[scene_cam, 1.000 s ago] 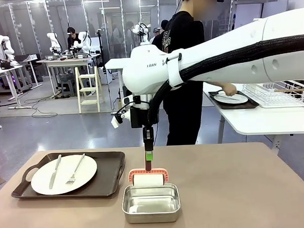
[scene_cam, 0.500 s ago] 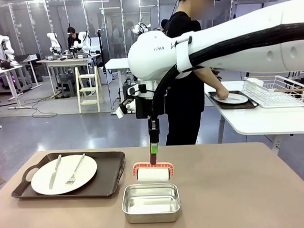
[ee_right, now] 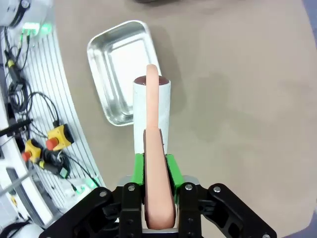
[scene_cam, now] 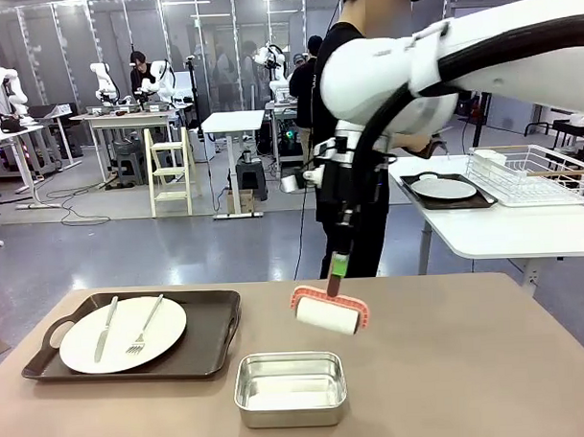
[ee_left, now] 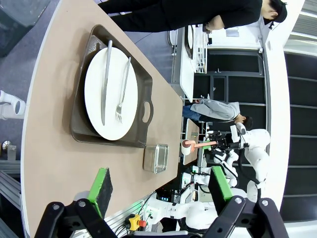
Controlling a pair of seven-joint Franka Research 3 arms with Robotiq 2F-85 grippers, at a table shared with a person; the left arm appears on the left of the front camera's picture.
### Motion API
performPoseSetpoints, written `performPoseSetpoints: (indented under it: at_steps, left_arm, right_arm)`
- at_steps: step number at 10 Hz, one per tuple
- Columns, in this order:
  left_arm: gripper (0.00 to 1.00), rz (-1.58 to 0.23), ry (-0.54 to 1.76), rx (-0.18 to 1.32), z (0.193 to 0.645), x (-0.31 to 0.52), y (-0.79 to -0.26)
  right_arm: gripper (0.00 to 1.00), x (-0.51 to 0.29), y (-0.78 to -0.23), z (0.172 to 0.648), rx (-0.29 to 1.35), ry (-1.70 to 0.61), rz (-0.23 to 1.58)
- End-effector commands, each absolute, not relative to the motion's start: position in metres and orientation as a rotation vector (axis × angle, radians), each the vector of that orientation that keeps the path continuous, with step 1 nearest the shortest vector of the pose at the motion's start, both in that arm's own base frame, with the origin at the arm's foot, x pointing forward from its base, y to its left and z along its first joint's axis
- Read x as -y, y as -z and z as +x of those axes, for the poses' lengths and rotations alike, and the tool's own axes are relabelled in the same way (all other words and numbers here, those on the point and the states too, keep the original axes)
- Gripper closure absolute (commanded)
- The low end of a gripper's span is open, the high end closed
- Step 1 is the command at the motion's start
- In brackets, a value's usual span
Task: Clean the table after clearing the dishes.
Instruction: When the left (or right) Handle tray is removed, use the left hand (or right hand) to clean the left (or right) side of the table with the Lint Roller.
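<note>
My right gripper (scene_cam: 339, 266) is shut on the handle of a cleaning roller (scene_cam: 329, 316), a white roll in a pink frame. The roller hangs tilted just above the tan table (scene_cam: 470, 366), up and right of the steel pan (scene_cam: 290, 388). In the right wrist view the green pads (ee_right: 171, 169) clamp the pink handle, with the roller (ee_right: 151, 106) over the table beside the pan (ee_right: 119, 69). A white plate (scene_cam: 123, 333) with a knife and fork lies on a dark tray (scene_cam: 219, 336) at the left. My left gripper (ee_left: 161, 181) is open and high above the table (ee_left: 54, 124), holding nothing.
A person in black (scene_cam: 364, 221) stands behind my right arm at the far edge. At the right, a white table (scene_cam: 504, 232) carries another tray with a plate (scene_cam: 443, 187) and a wire rack (scene_cam: 530, 177). Bare tabletop lies right of the pan.
My right arm has lifted the roller from over the pan and swung it to the right, tilting it. The person's hand has left the plate on the white table.
</note>
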State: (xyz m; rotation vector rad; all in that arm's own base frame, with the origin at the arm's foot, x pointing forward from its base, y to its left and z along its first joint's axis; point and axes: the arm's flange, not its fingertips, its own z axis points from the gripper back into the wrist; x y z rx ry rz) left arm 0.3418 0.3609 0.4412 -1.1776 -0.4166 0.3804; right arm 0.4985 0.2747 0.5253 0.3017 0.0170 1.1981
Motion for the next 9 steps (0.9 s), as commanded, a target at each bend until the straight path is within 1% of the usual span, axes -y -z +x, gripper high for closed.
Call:
performPoseSetpoints:
  at_steps: [1,3,4,9]
  left_arm:
    - [0.00,-1.183,-0.381,0.432,0.341,-0.362,-0.442]
    - [0.00,-1.183,-0.381,0.432,0.341,-0.362,-0.442]
    - [0.00,-1.183,-0.381,0.432,0.341,-0.362,-0.442]
    - [0.00,-1.183,-0.381,0.432,0.341,-0.362,-0.442]
  right_arm:
    - [0.80,-0.242,-0.507,0.471,0.073,-1.033,0.330]
    - [0.80,-0.215,-0.495,0.470,0.143,-0.924,0.343]
    - [0.80,-0.227,-0.511,0.493,0.050,-1.047,0.335]
    - [0.80,-0.227,-0.511,0.493,0.050,-1.047,0.335]
